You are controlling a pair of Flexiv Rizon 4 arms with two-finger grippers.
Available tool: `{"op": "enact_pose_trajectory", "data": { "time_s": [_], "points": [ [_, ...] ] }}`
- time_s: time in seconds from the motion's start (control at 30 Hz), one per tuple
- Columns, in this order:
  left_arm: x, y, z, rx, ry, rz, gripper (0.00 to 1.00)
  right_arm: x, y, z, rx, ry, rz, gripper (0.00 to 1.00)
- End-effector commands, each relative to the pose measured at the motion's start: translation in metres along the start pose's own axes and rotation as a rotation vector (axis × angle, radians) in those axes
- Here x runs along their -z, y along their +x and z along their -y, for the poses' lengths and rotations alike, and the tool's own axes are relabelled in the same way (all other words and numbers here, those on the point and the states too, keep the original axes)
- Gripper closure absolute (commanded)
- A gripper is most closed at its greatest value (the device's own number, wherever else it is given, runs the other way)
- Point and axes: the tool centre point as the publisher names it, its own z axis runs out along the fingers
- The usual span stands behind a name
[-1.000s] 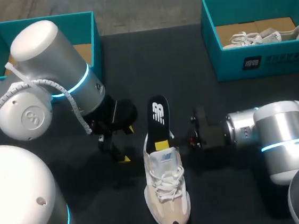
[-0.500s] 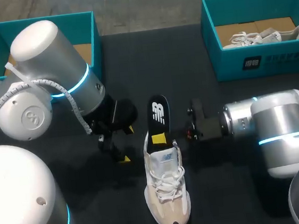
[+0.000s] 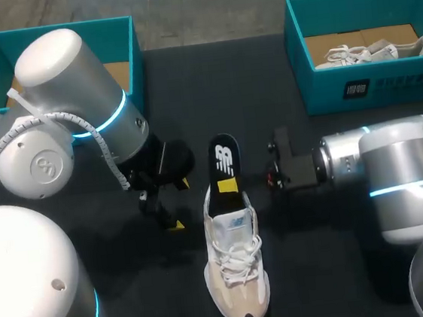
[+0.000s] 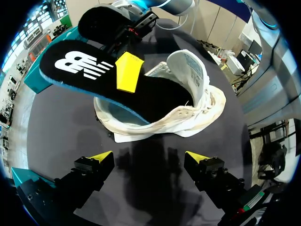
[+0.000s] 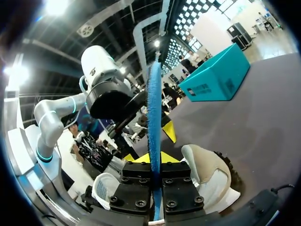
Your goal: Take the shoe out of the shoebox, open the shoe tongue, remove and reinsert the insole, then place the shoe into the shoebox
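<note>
Shoe (image 3: 236, 273) stands sole-down near the middle of the table (image 3: 321, 268), toe toward the robot, outside both boxes. Insole (image 3: 225, 161) projects from the heel opening, its forward part hidden inside the shoe. Right gripper (image 3: 229, 186) is clamped on the insole. In the head view one yellow tip shows on top and the other finger is hidden underneath. Left gripper (image 4: 149, 157) sits just beside the shoe, fingers apart, holding nothing. Left teal box (image 3: 125, 42) is largely hidden behind the left arm. Right teal box (image 3: 325, 90) holds a second shoe (image 3: 359, 54), partly cut off by the box wall.
</note>
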Motion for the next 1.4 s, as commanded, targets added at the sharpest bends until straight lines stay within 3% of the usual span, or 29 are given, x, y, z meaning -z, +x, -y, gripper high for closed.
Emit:
{"op": "enact_pose_trajectory", "data": {
  "time_s": [0.03, 0.33, 1.0, 1.3, 1.37, 1.4],
  "points": [
    [-0.002, 0.000, 0.000, 0.000, -0.001, 0.002, 0.00, 0.001, -0.005, -0.002, -0.013, 0.007, -0.008, 1.00],
    [-0.002, 0.000, 0.000, 0.000, -0.001, 0.002, 0.00, 0.000, -0.013, 0.005, -0.105, 0.002, 0.004, 1.00],
    [-0.002, 0.000, 0.000, 0.000, -0.001, 0.002, 0.00, -0.012, -0.004, 0.042, -0.232, 0.029, 0.023, 1.00],
    [-0.002, 0.000, 0.000, 0.000, -0.001, 0.002, 0.00, -0.012, 0.000, 0.045, -0.201, 0.013, 0.026, 1.00],
    [-0.002, 0.000, 0.000, 0.000, -0.001, 0.002, 0.00, -0.011, 0.002, 0.043, -0.184, 0.006, 0.031, 0.83],
    [-0.002, 0.000, 0.000, 0.000, -0.001, 0.002, 0.00, -0.011, 0.003, 0.041, -0.173, 0.002, 0.033, 0.79]
  ]
}}
